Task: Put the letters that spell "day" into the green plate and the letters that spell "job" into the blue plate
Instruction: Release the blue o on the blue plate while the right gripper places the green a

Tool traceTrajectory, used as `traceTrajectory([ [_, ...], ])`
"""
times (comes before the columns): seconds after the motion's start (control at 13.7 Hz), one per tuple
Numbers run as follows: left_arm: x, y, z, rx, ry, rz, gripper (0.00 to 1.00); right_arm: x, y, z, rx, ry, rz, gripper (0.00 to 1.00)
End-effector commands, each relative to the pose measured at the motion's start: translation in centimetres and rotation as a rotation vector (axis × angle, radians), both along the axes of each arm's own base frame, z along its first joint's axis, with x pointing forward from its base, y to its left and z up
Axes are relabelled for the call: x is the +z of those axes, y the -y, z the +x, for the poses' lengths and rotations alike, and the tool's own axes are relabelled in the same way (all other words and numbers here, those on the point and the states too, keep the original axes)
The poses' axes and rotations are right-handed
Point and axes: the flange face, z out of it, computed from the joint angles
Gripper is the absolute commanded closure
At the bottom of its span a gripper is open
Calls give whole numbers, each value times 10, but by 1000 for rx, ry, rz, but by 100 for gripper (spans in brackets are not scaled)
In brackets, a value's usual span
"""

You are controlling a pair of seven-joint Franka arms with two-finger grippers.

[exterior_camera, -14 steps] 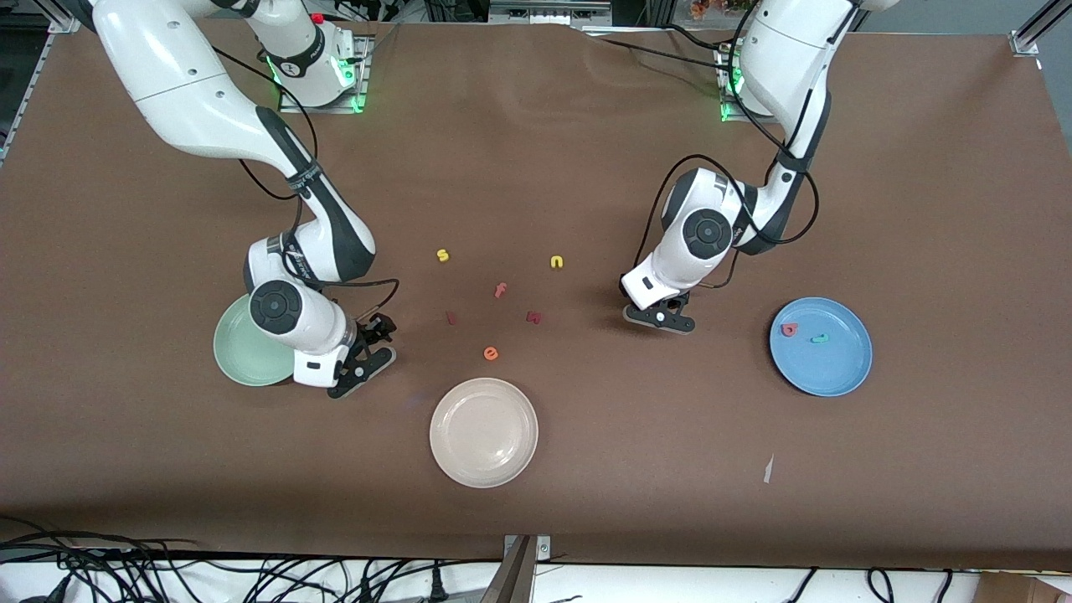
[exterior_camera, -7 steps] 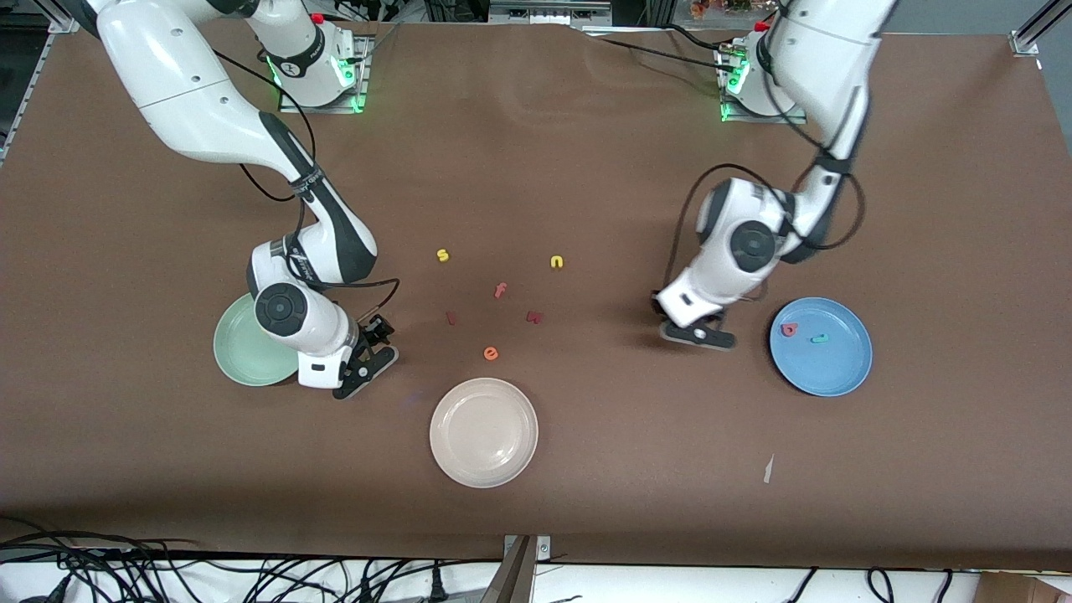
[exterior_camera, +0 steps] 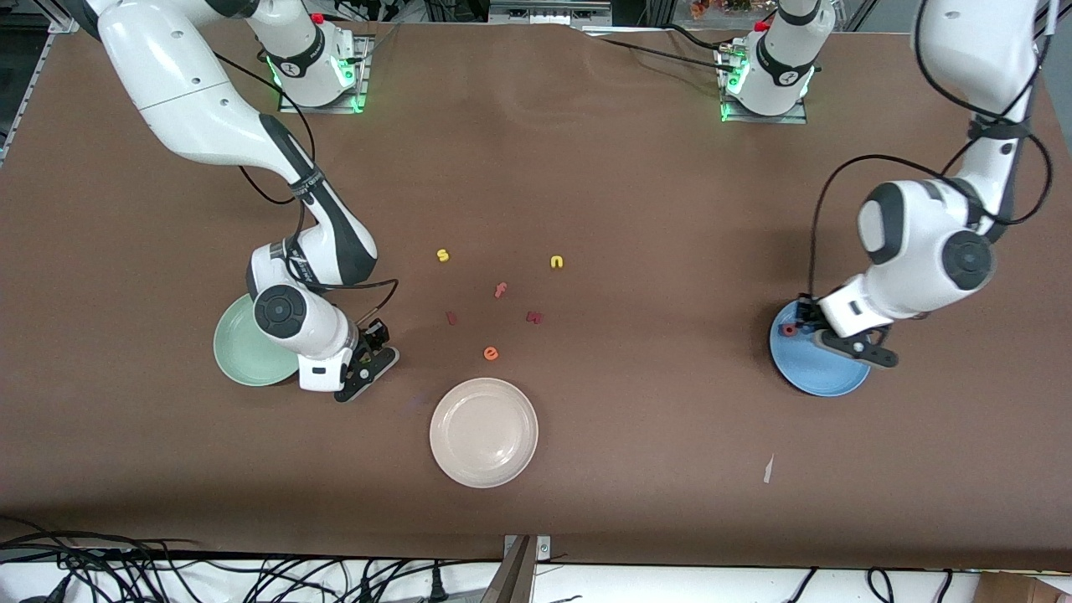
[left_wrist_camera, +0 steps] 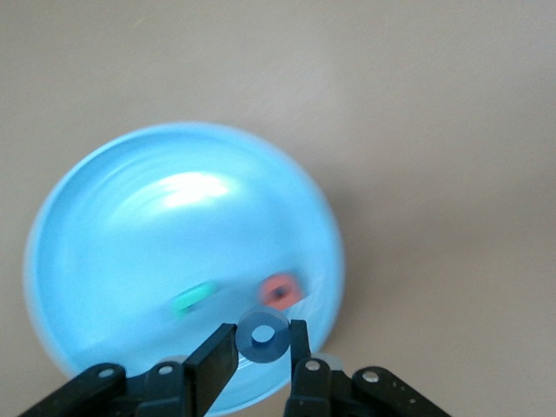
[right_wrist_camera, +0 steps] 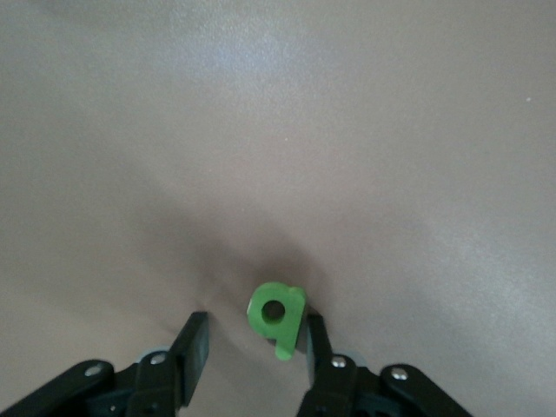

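Over the blue plate's edge toward the right arm's end of the table, the left gripper [left_wrist_camera: 261, 334] has its two fingers pinched on the small blue ring-shaped foam letter o [left_wrist_camera: 263, 340], held clear above the round, medium-blue shallow plate [left_wrist_camera: 122, 252]. The coral-red foam b [left_wrist_camera: 281, 291] and the teal hook-shaped foam j [left_wrist_camera: 193, 299] already lie in that plate, close under the ring. The likely slip here is release so near the rim: a light foam ring could bounce or roll off onto the brown table, or cling to one pad and drop late.

Beside the round, pale mint-green shallow plate [exterior_camera: 237, 352], the right gripper [right_wrist_camera: 255, 327] is low at the table with its jaws set around the small green foam letter a [right_wrist_camera: 276, 314]. One finger [right_wrist_camera: 314, 340] touches the letter; the other stands apart from it, so it is not pinched. Closing lopsided like this could push the letter sideways or flip it out of the gap, leaving an empty grasp. The right arm hides much of the green plate, so whether the d and y lie in it I cannot tell.
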Motion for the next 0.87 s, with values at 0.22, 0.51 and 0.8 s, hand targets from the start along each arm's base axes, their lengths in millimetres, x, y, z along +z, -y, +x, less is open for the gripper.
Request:
traceTrajectory([
  [0.22,-2,-14,-10,-35,-12,15,0,-7,-5,7,40,8,4,66],
  [0.51,-1,-13,-22,-33,-18,12,0,-6,-6,7,48,9,5,84],
  [0.8,82,-27,-43,-1,106,-8,0,11,-6,15,31,11,6,88],
])
